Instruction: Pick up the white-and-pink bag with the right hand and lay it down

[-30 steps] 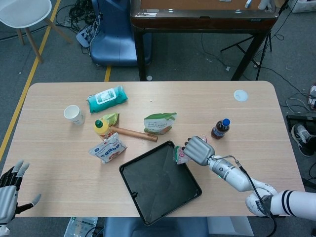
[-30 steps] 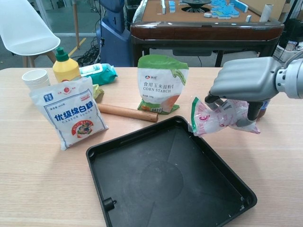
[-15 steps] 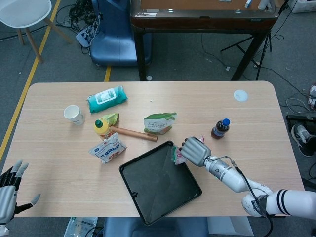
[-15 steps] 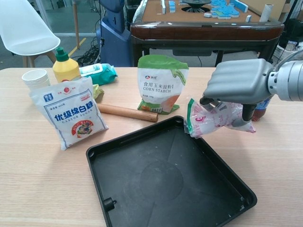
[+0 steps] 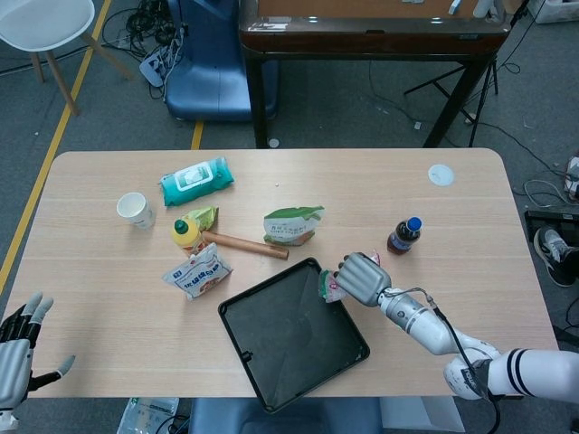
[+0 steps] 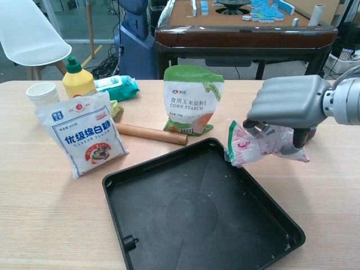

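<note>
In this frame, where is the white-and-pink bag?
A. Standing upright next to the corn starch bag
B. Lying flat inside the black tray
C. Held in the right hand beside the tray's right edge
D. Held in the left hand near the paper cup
C: the right hand grips the white-and-pink bag at the right rim of the black tray, while the left hand sits apart at the table's near left corner.
</note>
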You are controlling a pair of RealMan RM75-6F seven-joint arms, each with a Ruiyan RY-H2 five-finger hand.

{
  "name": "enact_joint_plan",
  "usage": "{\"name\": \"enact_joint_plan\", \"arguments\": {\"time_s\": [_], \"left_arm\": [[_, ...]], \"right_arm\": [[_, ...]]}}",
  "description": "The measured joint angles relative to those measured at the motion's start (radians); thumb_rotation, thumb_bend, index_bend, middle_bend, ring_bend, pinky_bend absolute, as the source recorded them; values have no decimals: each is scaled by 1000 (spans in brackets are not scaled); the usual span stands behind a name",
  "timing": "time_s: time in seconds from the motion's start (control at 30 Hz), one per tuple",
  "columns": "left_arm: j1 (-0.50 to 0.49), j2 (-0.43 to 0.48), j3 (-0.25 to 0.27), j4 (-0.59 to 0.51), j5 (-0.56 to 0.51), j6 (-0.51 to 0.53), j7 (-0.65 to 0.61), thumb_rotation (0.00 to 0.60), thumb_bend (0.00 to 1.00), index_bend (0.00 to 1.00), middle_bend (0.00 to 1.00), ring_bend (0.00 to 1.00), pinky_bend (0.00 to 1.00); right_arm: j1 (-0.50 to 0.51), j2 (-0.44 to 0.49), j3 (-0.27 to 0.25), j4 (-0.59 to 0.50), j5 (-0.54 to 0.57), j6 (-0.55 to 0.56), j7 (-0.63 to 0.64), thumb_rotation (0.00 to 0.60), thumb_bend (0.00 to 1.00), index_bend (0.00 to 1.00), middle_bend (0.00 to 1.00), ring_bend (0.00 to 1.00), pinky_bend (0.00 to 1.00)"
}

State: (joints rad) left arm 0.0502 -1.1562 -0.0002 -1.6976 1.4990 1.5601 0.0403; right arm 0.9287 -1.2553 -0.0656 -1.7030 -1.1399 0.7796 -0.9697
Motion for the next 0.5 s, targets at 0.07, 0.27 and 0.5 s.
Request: {"name": "enact_joint_plan", "arguments": {"time_s": [0.07,0.27,0.5], "left_arm": [[0,-1,1,1,0,-2,0,600,177,77,12,0,54],[0,2,-1,0,0,2,1,600,177,77,12,0,54],[2,0,0,2,-5,1,-3,600,176,77,12,0,54]], "right_arm": [[0,-5,-10,8,5,-4,-3,600,662,612,578,584,748],[-10,-25,-22,29,10,5,18,600,662,612,578,582,744],[-64,-49,-8,61,-56,68,195,600,651,612,578,580,740]]}}
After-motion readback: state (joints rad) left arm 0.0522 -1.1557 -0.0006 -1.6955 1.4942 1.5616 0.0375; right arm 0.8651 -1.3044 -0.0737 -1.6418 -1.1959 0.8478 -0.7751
